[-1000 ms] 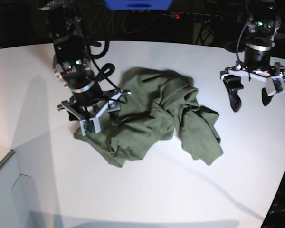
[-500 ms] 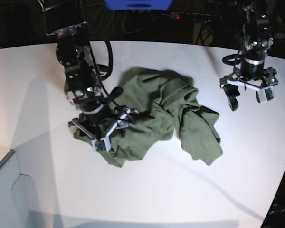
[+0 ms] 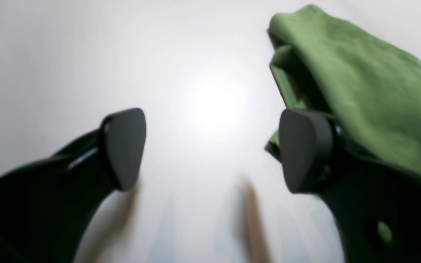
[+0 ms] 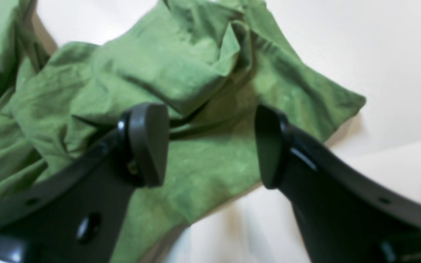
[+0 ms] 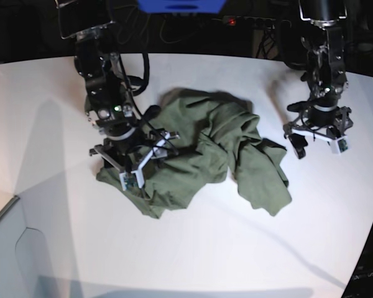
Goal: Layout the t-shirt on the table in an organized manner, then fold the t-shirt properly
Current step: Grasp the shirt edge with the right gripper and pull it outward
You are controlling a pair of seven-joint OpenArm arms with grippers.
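The olive-green t-shirt (image 5: 205,149) lies crumpled in a heap in the middle of the white table (image 5: 205,248). My right gripper (image 5: 142,169) hangs open low over the heap's front left part. In the right wrist view its fingers (image 4: 148,142) straddle wrinkled cloth of the t-shirt (image 4: 196,73) without pinching it. My left gripper (image 5: 316,146) stands open just off the heap's right edge. In the left wrist view the left gripper (image 3: 210,149) has only bare table (image 3: 203,54) between its fingers, and a fold of the t-shirt (image 3: 360,84) rises behind the right-hand one.
Beyond the table's far edge it is dark, with cables, a power strip with a red light (image 5: 231,22) and a blue object (image 5: 180,5). A pale panel (image 5: 12,261) sits at the front left corner. The table's curved edge runs down the right side.
The right arm has come forward and down over the shirt's left part. The left arm has swung in and lowered beside the shirt's right edge. Both grippers stayed open.
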